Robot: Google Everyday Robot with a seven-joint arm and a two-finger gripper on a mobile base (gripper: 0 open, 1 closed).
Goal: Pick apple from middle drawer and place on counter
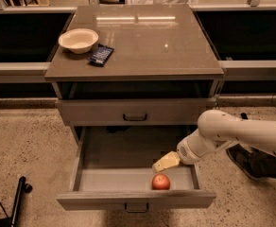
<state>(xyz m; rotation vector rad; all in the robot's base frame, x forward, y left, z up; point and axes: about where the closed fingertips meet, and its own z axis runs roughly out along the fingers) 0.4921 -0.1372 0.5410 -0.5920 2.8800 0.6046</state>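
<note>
The middle drawer (105, 179) is pulled wide open below the counter. The apple (160, 181) is small and red-orange and lies inside the drawer against its front wall, right of centre. My gripper (162, 163) reaches in from the right on a white arm, over the drawer's right side. Its cream fingers point left and down, just above and slightly behind the apple, not touching it. The counter (142, 41) is the glossy grey-brown slab on top of the cabinet.
A cream bowl (78, 40) and a dark flat packet (101, 55) sit on the counter's left part. The upper drawer (135, 111) is closed. A dark pole (16, 200) lies on the speckled floor at lower left.
</note>
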